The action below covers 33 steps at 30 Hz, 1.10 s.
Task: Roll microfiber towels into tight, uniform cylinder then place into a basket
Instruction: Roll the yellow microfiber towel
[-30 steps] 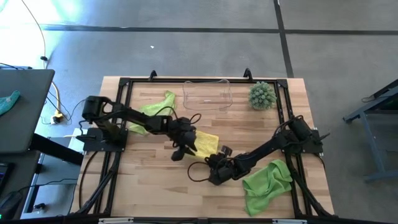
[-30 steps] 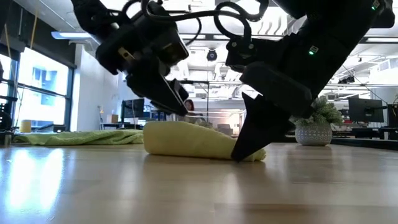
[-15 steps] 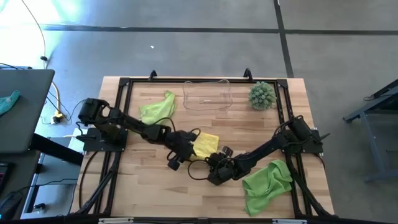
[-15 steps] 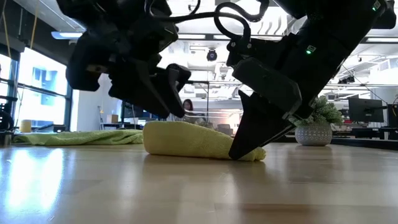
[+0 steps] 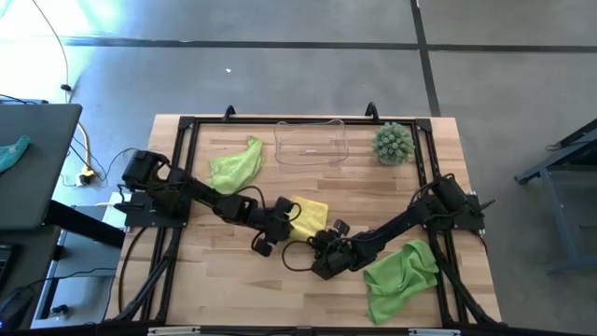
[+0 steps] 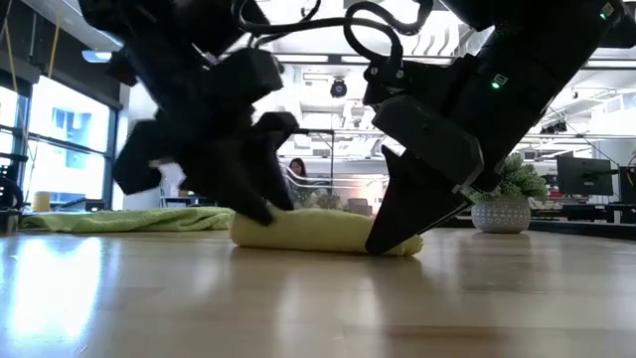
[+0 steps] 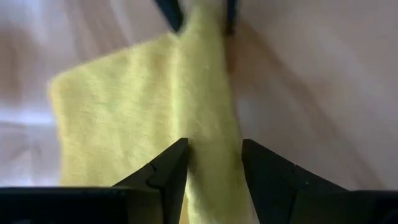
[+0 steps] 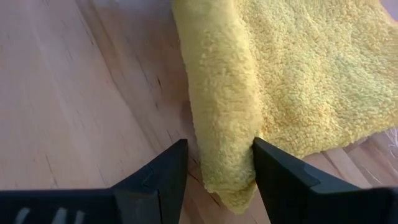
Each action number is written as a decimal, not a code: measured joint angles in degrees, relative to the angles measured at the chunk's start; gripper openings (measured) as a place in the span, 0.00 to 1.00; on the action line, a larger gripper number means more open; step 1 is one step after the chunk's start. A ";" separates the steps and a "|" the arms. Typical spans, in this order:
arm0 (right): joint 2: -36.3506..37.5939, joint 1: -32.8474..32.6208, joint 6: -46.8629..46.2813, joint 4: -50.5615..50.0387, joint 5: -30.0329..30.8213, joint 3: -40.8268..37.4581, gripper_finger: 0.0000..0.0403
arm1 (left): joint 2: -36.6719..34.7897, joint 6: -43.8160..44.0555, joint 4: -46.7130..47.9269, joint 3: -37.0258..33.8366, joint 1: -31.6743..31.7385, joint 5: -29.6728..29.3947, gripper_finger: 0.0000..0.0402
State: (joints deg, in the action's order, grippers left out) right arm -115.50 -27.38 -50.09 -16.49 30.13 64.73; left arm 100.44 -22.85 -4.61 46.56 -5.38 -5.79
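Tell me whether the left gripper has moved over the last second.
Yes. The left gripper has dropped from above the yellow towel to its edge, sliding away from the basket.

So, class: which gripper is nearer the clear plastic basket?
Left. The left gripper is at the yellow towel's left end, closer to the basket; the right gripper sits farther out.

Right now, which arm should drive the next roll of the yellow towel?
Probably both, left leading. The left pincer straddles one end of the yellow towel's rolled edge; the right pincer straddles the other end.
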 joint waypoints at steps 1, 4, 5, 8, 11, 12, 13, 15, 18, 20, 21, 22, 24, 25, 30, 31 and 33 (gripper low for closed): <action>0.00 -0.02 0.02 0.13 0.02 0.00 0.42 | 0.43 0.08 0.16 0.07 0.30 -0.05 0.36; 0.00 -0.01 0.05 0.23 0.09 0.00 0.42 | 1.56 0.12 1.20 -0.05 1.03 1.80 0.36; 0.00 -0.02 0.13 0.30 0.09 0.00 0.42 | 2.16 0.15 1.21 0.02 1.17 2.62 0.36; -0.02 -0.02 0.70 0.04 0.19 0.00 0.42 | 3.15 1.96 1.24 0.02 1.63 3.76 0.35; 0.61 0.00 2.93 0.00 0.11 0.00 0.42 | 3.74 4.32 1.21 0.05 2.27 4.39 0.34; 1.17 0.02 3.57 -0.34 -0.19 -0.04 0.42 | 4.23 5.12 1.20 0.07 2.54 5.04 0.33; 1.84 0.02 3.79 -1.24 -0.58 -0.07 0.42 | 4.49 6.05 1.14 0.11 2.89 6.04 0.31; 3.27 0.08 4.34 -3.35 -0.68 -0.30 0.42 | 4.68 8.83 1.32 0.14 3.85 9.37 0.27; 6.16 0.02 5.11 -7.13 -0.57 -0.26 0.42 | 5.06 12.82 0.78 0.13 5.29 14.11 0.20; 7.34 0.02 5.05 -9.63 -0.33 -0.20 0.42 | 5.13 14.62 0.70 0.13 6.10 15.29 0.14; 8.03 -0.02 5.10 -11.31 -0.24 -0.20 0.42 | 5.15 15.11 0.69 0.14 6.46 15.68 0.11; 8.67 -0.02 5.19 -11.98 -0.08 -0.20 0.42 | 5.19 15.22 0.73 0.14 6.81 16.02 0.09; 9.67 -0.12 6.35 -10.71 0.69 -0.17 0.42 | 5.53 15.62 0.63 0.14 7.44 16.69 0.04; 9.83 -0.22 8.05 -9.35 0.88 -0.17 0.42 | 5.55 16.14 0.53 0.14 7.84 17.09 0.03; 7.75 -1.08 23.88 0.21 2.98 -0.06 0.42 | 5.78 19.09 -0.12 0.04 9.91 20.81 0.04; 7.07 -1.24 26.55 0.77 3.84 -0.06 0.42 | 5.83 19.77 -0.27 0.01 10.31 21.66 0.05; 5.92 -1.38 29.46 0.27 5.62 -0.06 0.42 | 5.84 20.90 -0.50 0.01 10.78 23.19 0.07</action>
State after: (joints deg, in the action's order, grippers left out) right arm -109.58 -28.75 -20.63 -16.22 35.75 64.66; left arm 106.28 -1.95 -5.11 46.57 5.39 17.40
